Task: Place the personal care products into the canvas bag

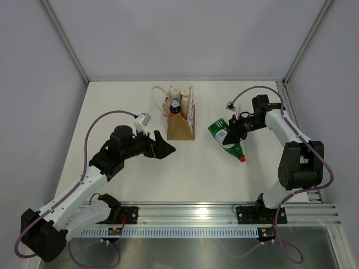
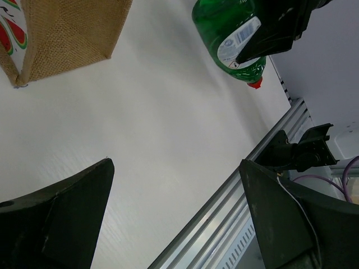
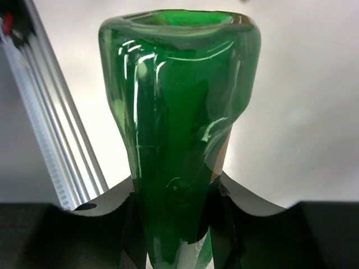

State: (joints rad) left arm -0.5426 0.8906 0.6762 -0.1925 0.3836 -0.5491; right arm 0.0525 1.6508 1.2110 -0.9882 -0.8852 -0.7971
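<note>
Apparently mid-carry with the green bottle point(image 1: 227, 140) — pinched about its middle by the right gripper point(image 1: 236, 128), fingers pressed against both flanks, base pointing away from the wrist. Hangs tilted just right of the bag point(image 1: 180, 128), red cap aimed away from the bag toward the rail point(image 1: 196, 212); cannot tell whether clear of the table point(image 1: 123, 101) or brushing it. Shows the products point(image 1: 176, 93) already standing inside the bag, tops crowding its mouth, so probably little room left. Cannot tell whether meant for the bag at all. If so, to do it well: lift above the bag's rim before crossing over, roll the wrist to bring the green bottle upright, aim for whatever gap shows beside the tops, lower slowly, and release only once seated. Go gently, since a light bag is likely to tip or slide under a sideways nudge. Keep clear of the white handle point(image 1: 159, 95) looping off the bag's left side. Reaches in from the bag's right with the right arm, elbow raised, forearm folded back toward the bag. Holds the left gripper point(image 1: 162, 147) wide open and empty just near-left of the bag, arm held high — well placed to steady the bag's wall.
</note>
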